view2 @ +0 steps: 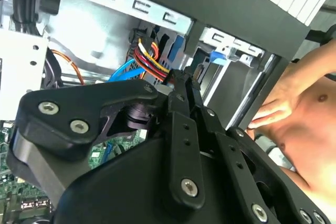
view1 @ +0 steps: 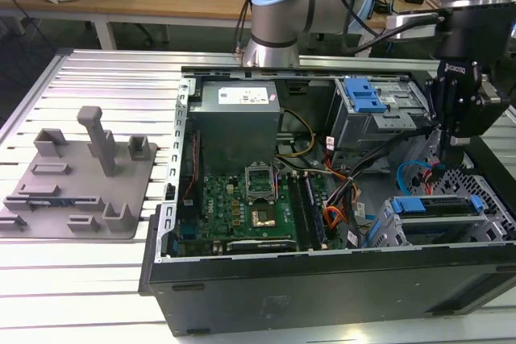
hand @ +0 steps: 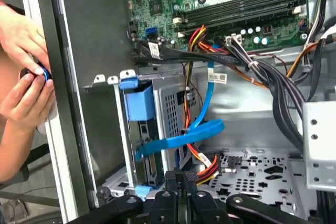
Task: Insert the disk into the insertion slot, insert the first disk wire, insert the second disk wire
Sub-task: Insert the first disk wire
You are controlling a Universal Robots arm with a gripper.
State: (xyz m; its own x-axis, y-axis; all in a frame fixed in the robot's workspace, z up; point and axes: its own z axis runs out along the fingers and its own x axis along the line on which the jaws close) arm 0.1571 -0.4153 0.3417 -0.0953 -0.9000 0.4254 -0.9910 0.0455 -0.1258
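The disk (view1: 435,204), in its bright blue carrier (hand: 139,103), sits inside the insertion slot (hand: 170,108), the grey perforated cage at the case's near corner on the exterior view's right. My gripper (view1: 446,147) hangs just above and behind that cage. In both wrist views its fingers are shut on a connector with a bundle of red, yellow and black wires (view2: 149,56). A flat blue disk wire (hand: 184,137) loops down from the board, and its end lies against the disk's back edge. I cannot tell whether that end is seated.
A second grey bay with a blue latch (view1: 364,96) stands behind the gripper. The grey power supply (view1: 236,114) and motherboard (view1: 250,207) fill the case's left half. Thick black cables (hand: 273,87) run nearby. A person's hands (hand: 21,77) are outside the case wall.
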